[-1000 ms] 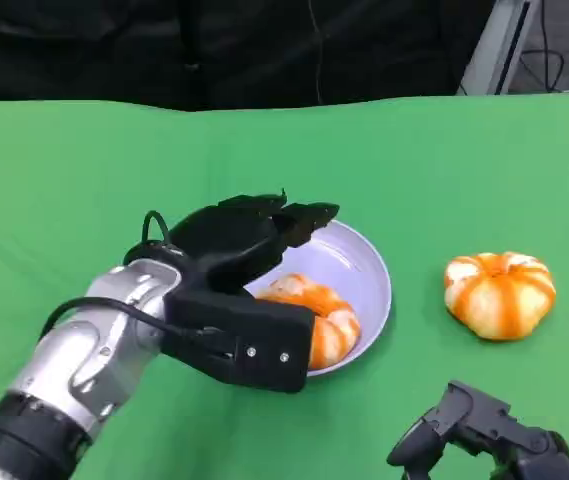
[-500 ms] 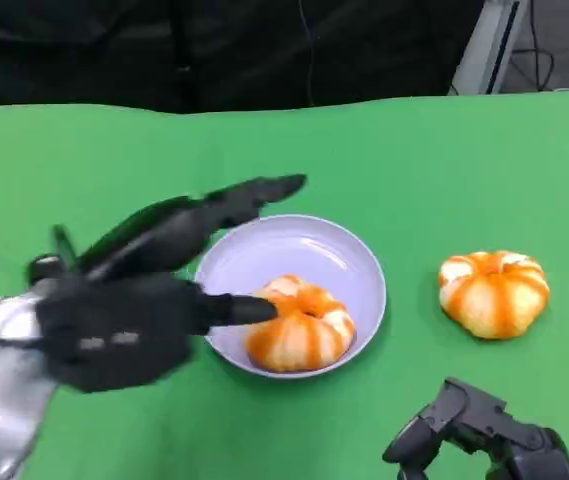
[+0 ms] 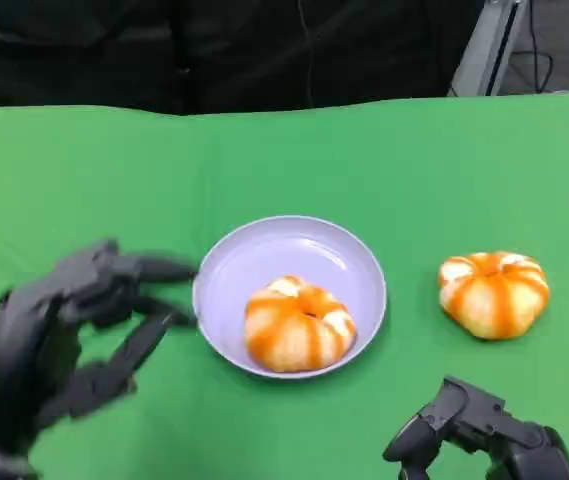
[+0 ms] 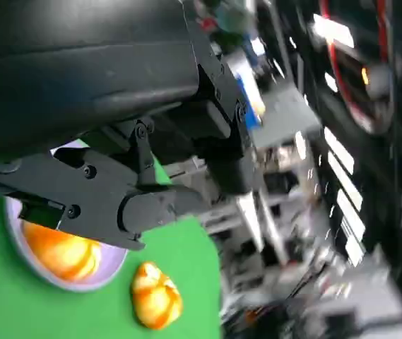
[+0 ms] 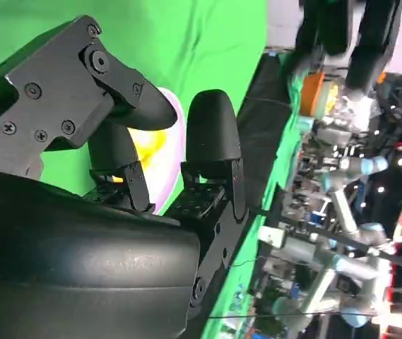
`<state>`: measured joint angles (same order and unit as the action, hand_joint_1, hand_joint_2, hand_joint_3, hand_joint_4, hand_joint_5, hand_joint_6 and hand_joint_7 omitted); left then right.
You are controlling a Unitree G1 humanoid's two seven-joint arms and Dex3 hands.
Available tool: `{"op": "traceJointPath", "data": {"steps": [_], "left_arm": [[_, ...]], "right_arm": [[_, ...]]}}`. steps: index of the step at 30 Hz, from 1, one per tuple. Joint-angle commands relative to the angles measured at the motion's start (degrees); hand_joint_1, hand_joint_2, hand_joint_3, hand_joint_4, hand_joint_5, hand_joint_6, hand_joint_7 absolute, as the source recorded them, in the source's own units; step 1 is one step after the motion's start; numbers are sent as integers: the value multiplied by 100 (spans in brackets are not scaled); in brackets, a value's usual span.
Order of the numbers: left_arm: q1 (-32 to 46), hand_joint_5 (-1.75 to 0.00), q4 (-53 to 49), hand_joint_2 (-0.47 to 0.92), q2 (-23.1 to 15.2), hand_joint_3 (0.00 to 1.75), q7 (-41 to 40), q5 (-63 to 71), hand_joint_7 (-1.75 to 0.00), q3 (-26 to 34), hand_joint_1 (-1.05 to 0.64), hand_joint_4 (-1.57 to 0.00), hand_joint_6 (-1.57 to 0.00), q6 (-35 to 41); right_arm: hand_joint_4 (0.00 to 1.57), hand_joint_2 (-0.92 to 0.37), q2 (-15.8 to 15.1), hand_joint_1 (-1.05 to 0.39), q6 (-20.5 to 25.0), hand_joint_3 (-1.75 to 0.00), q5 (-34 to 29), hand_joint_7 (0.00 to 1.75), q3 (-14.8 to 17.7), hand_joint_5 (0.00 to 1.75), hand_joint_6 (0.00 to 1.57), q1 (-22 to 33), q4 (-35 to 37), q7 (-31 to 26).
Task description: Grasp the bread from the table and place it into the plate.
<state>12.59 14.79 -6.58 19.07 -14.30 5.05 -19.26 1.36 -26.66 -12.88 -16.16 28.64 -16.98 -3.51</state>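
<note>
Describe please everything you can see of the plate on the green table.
The plate is round, shallow and pale lavender, smooth like plastic or glazed ceramic, with a raised rim. It sits flat on the green table, near the middle. One bread, orange with whitish stripes, lies inside toward the near side. The left hand is beside its rim, apparently not touching.

We see a green cloth covering the table, a black backdrop behind it toward twelve o'clock.

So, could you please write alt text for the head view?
A lavender plate on a green table holds one orange-striped bread; a second bread lies beside it. The left robot hand, fingers spread, hovers near the plate.
</note>
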Motion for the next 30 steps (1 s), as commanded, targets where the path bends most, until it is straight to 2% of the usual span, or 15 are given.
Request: {"op": "traceJointPath", "data": {"steps": [1, 2, 3, 4, 7, 9, 13, 17, 25, 30], "left_arm": [[86, -161, -17, 68, 59, 104, -33, -145, -141, 122, 7, -79, -70, -207], [87, -161, -20, 68, 64, 104, -27, -146, -142, 126, 7, -79, -70, -213], [414, -161, 64, 68, 130, 104, -108, -59, -142, 102, 7, -79, -70, -166], [660, -169, 130, 69, 179, 101, -172, 7, -154, 83, 6, -78, -67, -131], [947, -174, 15, 66, 253, 95, -289, 376, -164, 81, 4, -79, -67, -385], [995, -174, -68, 65, 282, 94, -310, 446, -165, 83, 3, -79, -68, -432], [1053, -175, -180, 72, 304, 71, -317, 443, -167, 52, -5, -79, -65, -494], [1073, -175, -213, 70, 260, 67, -209, 389, -168, 1, -9, -80, -65, -598], [1014, -175, -277, 62, 177, 73, -170, 365, -168, -21, -11, -82, -67, -613], [965, -175, -364, 62, 167, 76, -165, 364, -168, -36, -9, -81, -66, -682]], "right_arm": [[69, -35, -59, -9, 26, -128, 87, 134, 45, 160, 75, 15, -99, 15], [69, -36, -59, -9, 27, -128, 87, 134, 45, 160, 75, 15, -99, 15], [69, -36, -85, -9, -7, -128, 124, 134, 74, 160, 75, 26, -92, 27], [69, -36, -105, -10, -33, -127, 152, 133, 96, 160, 76, 34, -87, 37], [69, -36, -161, -11, -54, -126, 259, 133, 159, 159, 76, 63, -110, 99], [69, -37, -179, -11, -57, -126, 280, 132, 195, 159, 76, 81, -127, 109], [69, -37, -217, -10, -210, -125, 276, 131, 269, 157, 76, 93, -78, 84], [70, -37, -247, -13, -256, -123, 317, 130, 291, 157, 77, 148, -87, 127], [69, -40, -206, -13, -230, -120, 278, 130, 272, 157, 76, 143, -76, 139], [70, -40, -193, -13, -230, -119, 289, 130, 261, 157, 76, 125, -46, 137]]}}
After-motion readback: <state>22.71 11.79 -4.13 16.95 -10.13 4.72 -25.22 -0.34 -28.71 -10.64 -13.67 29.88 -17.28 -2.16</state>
